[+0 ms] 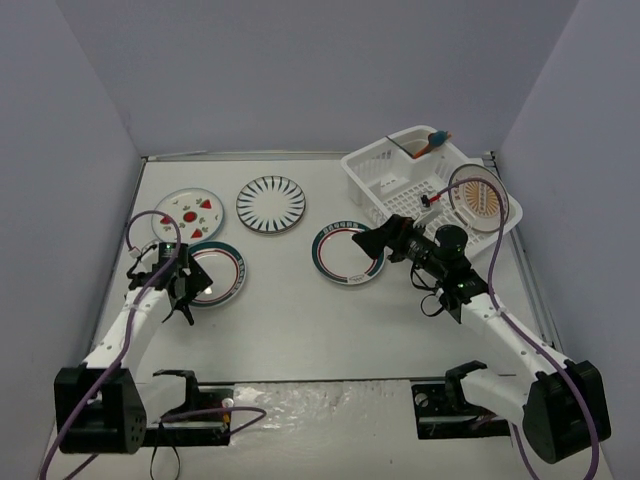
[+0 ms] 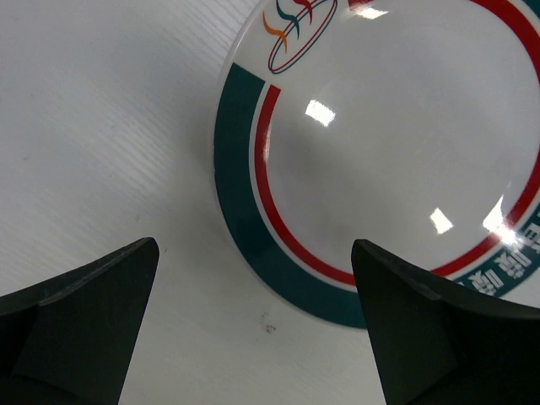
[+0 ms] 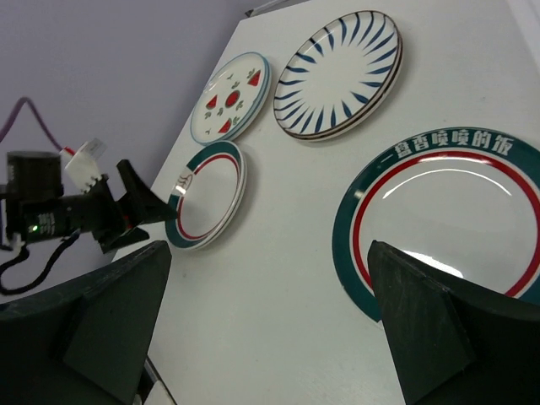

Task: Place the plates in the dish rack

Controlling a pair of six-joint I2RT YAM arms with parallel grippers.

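L gripper (image 2: 253, 337) spread, empty, at rim of left green-rim plate (image 2: 396, 169) | R gripper (image 3: 270, 321) spread, empty, by centre green-rim plate (image 3: 447, 228) | tip: come low, pinch rim, then dish rack (image 1: 370, 168)

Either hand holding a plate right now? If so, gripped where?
Nothing is held. The left hand is open over the edge of the left green-and-red plate; the right hand is open above the middle green-and-red plate.
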